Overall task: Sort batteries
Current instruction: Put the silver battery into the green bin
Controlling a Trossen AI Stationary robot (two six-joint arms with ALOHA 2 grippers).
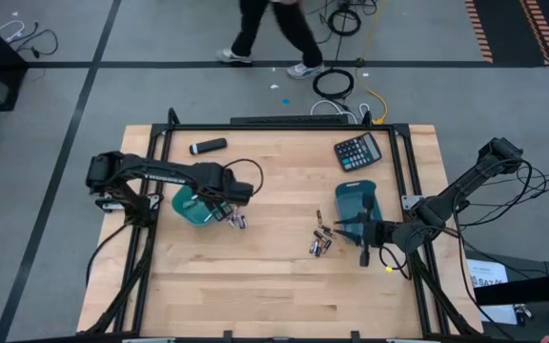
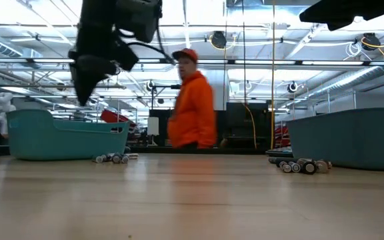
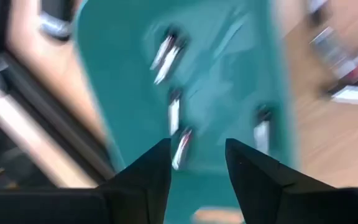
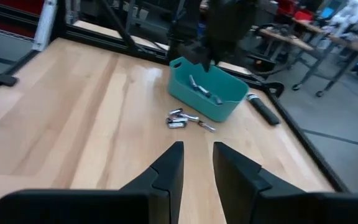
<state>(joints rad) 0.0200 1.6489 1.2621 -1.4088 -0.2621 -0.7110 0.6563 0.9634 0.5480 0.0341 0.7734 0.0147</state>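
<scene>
Two teal trays stand on the wooden table. My left gripper [image 3: 197,152] [image 1: 213,202] hovers open above the left tray [image 1: 191,205] [image 2: 65,137], in which several silvery batteries [image 3: 174,115] lie. A few more batteries [image 1: 234,221] [image 4: 180,118] lie on the table beside that tray. Another small pile of batteries [image 1: 320,238] [image 2: 302,165] lies near the right tray [image 1: 355,202] [image 2: 352,137]. My right gripper [image 4: 197,149] [image 1: 351,229] is open and empty above the right tray, pointing toward the table's left.
A black marker-like cylinder [image 1: 208,146] and a black calculator [image 1: 358,151] lie near the far edge. Black frame rails [image 1: 408,171] run along the table's sides. A person in an orange hoodie [image 2: 192,107] walks beyond the far edge. Bare wood spans the near half of the table.
</scene>
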